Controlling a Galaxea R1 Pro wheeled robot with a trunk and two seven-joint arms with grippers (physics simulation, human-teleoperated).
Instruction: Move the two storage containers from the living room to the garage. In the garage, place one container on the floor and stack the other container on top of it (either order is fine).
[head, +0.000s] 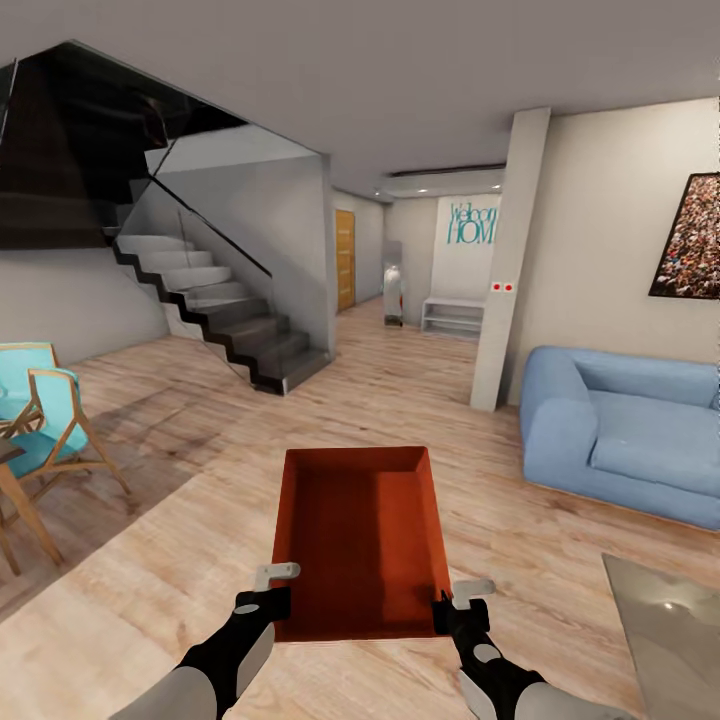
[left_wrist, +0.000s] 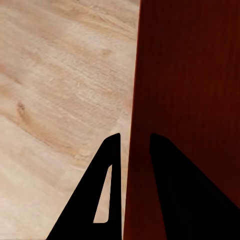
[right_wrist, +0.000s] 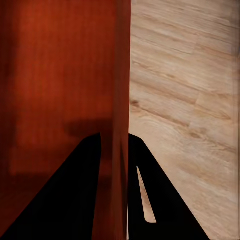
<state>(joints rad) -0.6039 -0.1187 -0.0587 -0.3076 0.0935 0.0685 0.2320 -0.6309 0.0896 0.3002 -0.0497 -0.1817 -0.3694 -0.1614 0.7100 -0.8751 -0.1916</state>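
I carry one orange-red storage container (head: 362, 540) in front of me, level above the light wood plank floor of the living room. My left gripper (head: 268, 600) is shut on its left wall near the closest corner; in the left wrist view the thin wall (left_wrist: 131, 150) runs between the two dark fingers. At the opposite near corner my right gripper (head: 450, 612) is shut on the right wall, and the right wrist view has that wall (right_wrist: 120, 150) clamped between its fingers.
A blue sofa (head: 625, 430) stands at the right, with a glass coffee table (head: 672, 625) nearer at lower right. Turquoise wooden chairs (head: 45, 420) sit at the left. A dark staircase (head: 215, 310) rises ahead left. A pillar (head: 508, 270) flanks a hallway with a wood door (head: 345, 258).
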